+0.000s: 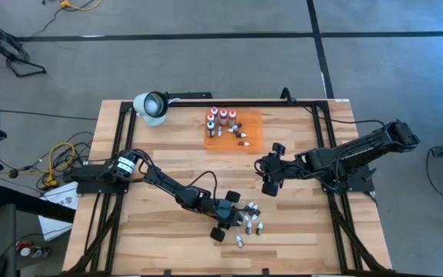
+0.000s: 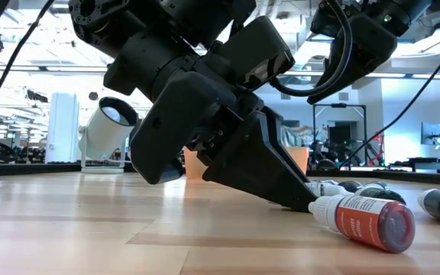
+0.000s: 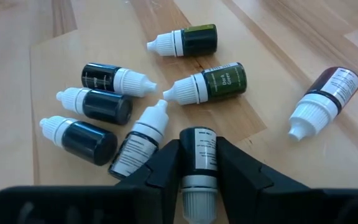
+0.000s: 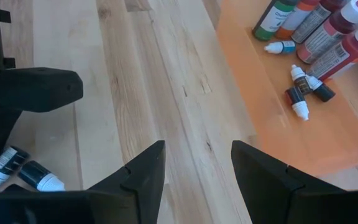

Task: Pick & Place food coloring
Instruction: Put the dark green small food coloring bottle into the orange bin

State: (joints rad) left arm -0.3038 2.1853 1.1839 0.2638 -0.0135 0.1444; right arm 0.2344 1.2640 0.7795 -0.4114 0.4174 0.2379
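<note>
Between the fingers of the left gripper [image 3: 197, 163] lies one small dark dropper bottle [image 3: 197, 152], pinched at its sides, its white cap pointing back toward the wrist. This gripper is low at the near middle of the counter [image 1: 152, 231], its fingertips down at the wood. Just beyond the held bottle a loose cluster of dark droppers [image 3: 98, 106] lies scattered on their sides, some nearly touching one another; a white-labelled one [image 3: 138, 142] lies right beside one finger. Farther off to one side lies a reddish-brown bottle [image 3: 325, 96], apart from the rest. In the low view a red bottle [image 2: 369, 221] lies on its side right at the fingertips.

Across the counter, the right gripper [image 4: 197, 165] hangs with its fingers spread and nothing between them, above bare wood. Ahead of it lies the orange mat [image 4: 260, 106], carrying taller red, orange and green bottles [image 4: 328, 28] standing together, and a few small droppers [image 4: 303, 90] lying beside them. A white lamp [image 1: 151, 106] sits at the counter's far left corner.
</note>
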